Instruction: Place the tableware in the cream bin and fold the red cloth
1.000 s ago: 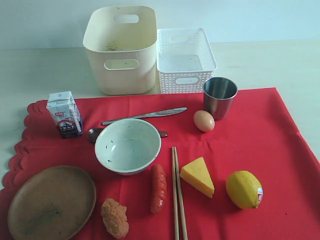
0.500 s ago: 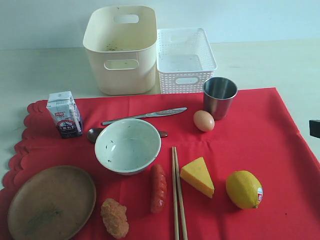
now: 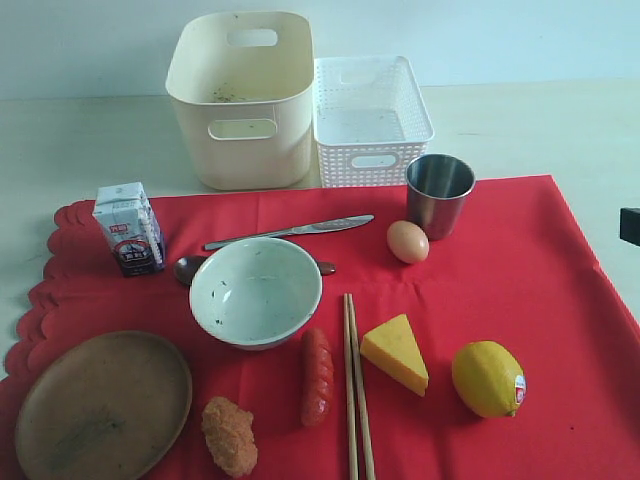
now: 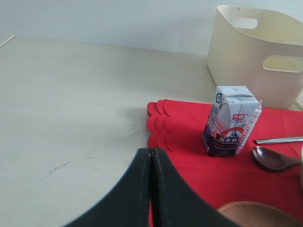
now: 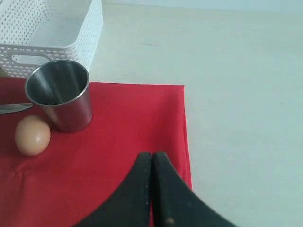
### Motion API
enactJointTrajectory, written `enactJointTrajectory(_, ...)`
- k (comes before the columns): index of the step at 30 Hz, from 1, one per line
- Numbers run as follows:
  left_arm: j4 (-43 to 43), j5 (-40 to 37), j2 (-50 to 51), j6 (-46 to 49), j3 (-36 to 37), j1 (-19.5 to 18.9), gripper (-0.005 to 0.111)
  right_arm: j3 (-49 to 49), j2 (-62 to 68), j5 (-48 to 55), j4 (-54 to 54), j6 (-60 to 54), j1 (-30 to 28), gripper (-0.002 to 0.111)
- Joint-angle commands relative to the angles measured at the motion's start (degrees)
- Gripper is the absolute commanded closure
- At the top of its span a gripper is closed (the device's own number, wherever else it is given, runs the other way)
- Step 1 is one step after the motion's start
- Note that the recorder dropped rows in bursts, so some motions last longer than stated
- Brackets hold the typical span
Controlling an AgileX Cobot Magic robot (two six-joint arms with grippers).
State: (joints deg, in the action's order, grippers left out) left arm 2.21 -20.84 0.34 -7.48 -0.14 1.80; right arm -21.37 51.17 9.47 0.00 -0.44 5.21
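The red cloth (image 3: 500, 300) lies spread flat with its scalloped edge at the left. On it stand the speckled bowl (image 3: 256, 292), the wooden plate (image 3: 103, 404), the steel cup (image 3: 439, 195), the knife (image 3: 290, 231), the dark spoon (image 3: 187, 268) partly behind the bowl, and the chopsticks (image 3: 356, 390). The cream bin (image 3: 243, 95) stands behind the cloth. My left gripper (image 4: 151, 152) is shut and empty, above the cloth's scalloped edge (image 4: 158, 127) near the plate. My right gripper (image 5: 152, 155) is shut and empty over the cloth's right edge (image 5: 182, 123), near the steel cup (image 5: 61, 94). A dark bit of the right arm (image 3: 630, 226) shows at the exterior view's right border.
A white lattice basket (image 3: 370, 120) stands beside the bin. Toy food lies on the cloth: egg (image 3: 407, 241), sausage (image 3: 317, 376), cheese wedge (image 3: 395, 352), lemon (image 3: 488, 378), fried piece (image 3: 230, 436). A milk carton (image 3: 128, 228) stands at the left.
A dark part of the right arm has come into the exterior view at the right border and moved up a little. Nothing on the cloth has moved.
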Motion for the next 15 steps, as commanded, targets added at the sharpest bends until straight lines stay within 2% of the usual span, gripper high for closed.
enactJointTrajectory(1, 0.21, 0.53, -0.34, 0.17, 0.14, -0.10, 0.107, -0.53, 0.13, -1.50, 0.00, 0.44, -0.33, 0.108)
enactJointTrajectory(6, 0.21, 0.53, -0.34, 0.17, 0.14, -0.10, 0.107, -0.53, 0.13, -2.10, 1.70, 1.02, -0.33, 0.108)
enactJointTrajectory(15, 0.21, 0.53, -0.34, 0.17, 0.14, -0.10, 0.107, -1.16, 0.13, 6.29, 7.40, 1.02, -0.22, 0.108)
